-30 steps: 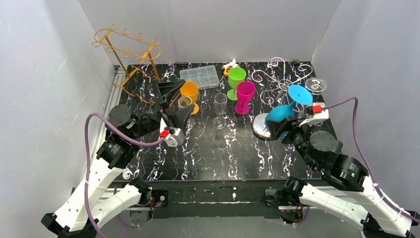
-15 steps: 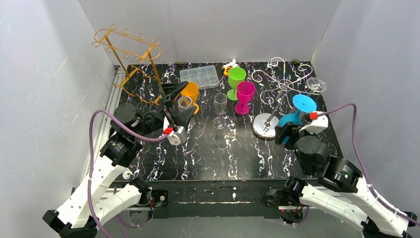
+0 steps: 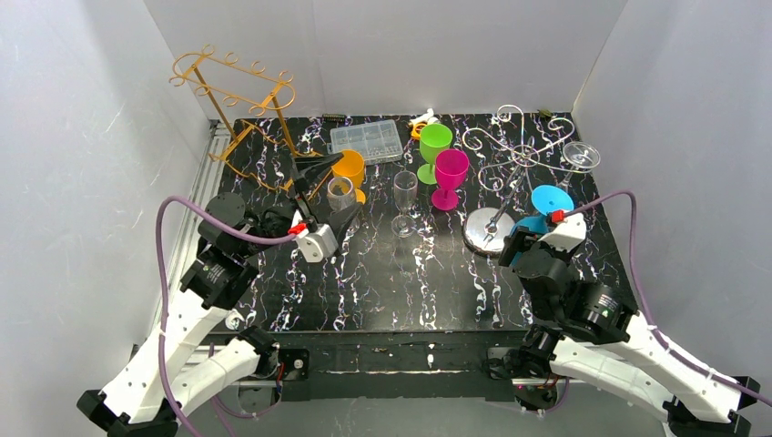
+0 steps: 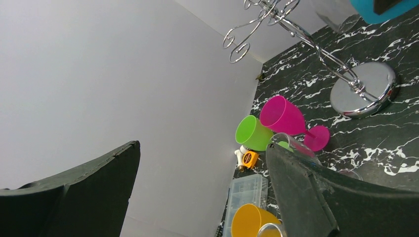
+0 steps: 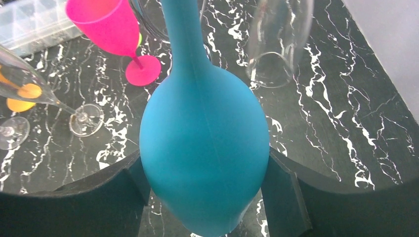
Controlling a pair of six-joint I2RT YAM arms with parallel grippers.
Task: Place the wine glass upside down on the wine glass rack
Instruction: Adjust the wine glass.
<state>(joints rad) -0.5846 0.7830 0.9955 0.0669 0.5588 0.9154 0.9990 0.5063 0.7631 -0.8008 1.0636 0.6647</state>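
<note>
My right gripper (image 3: 520, 238) is shut on the bowl of a blue wine glass (image 3: 546, 202), whose round foot points up and away. In the right wrist view the blue bowl (image 5: 205, 148) fills the space between the fingers (image 5: 104, 197), with the gripper (image 5: 202, 170) closed on its sides. The silver wire rack (image 3: 517, 150) stands on a round chrome base (image 3: 481, 232) just left of the glass; a clear glass (image 3: 581, 157) hangs on its far right arm. My left gripper (image 3: 320, 187) is open and empty beside a small clear glass (image 3: 340, 190); it also shows in the left wrist view (image 4: 202, 148).
A gold wire rack (image 3: 235, 96) stands back left. An orange glass (image 3: 349, 167), clear flute (image 3: 404, 196), green glass (image 3: 434, 144) and pink glass (image 3: 451, 171) stand mid-table. A clear plastic box (image 3: 367, 141) and a small orange-white item (image 3: 421, 123) lie at the back.
My right gripper has drawn back toward the near edge and lowered with the blue glass, away from the silver rack's arms. My left gripper has stayed in nearly the same place, still open.
</note>
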